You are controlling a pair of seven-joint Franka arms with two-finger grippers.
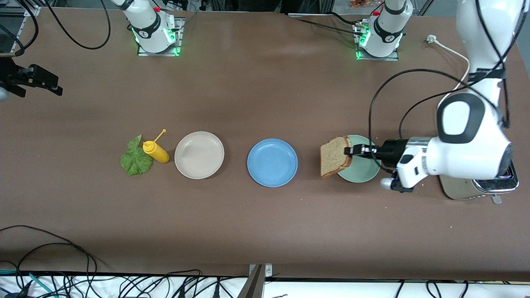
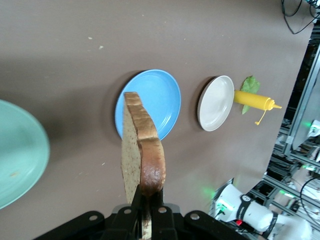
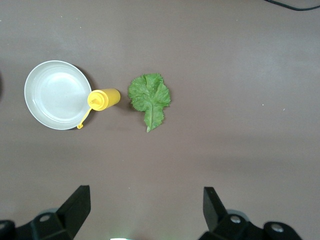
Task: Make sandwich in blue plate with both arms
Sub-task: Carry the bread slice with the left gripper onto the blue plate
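Blue plate (image 1: 272,162) sits nearest the front edge of the table, mid-row, nothing in it yet. Left gripper (image 1: 350,150) is clamped on a bread slice (image 1: 334,156), held on edge over the pale green plate (image 1: 361,169), prob. for carrying to the blue one. Right gripper (image 3: 145,202) waits w/ jaws wide away from the lettuce (image 1: 135,157). Beige plate (image 1: 199,155) bare, mustard bottle (image 1: 155,151) beside it.

Robot lab: bolted arm bases (image 1: 155,39), loose cables (image 1: 124,285), brown table (image 1: 265,215).
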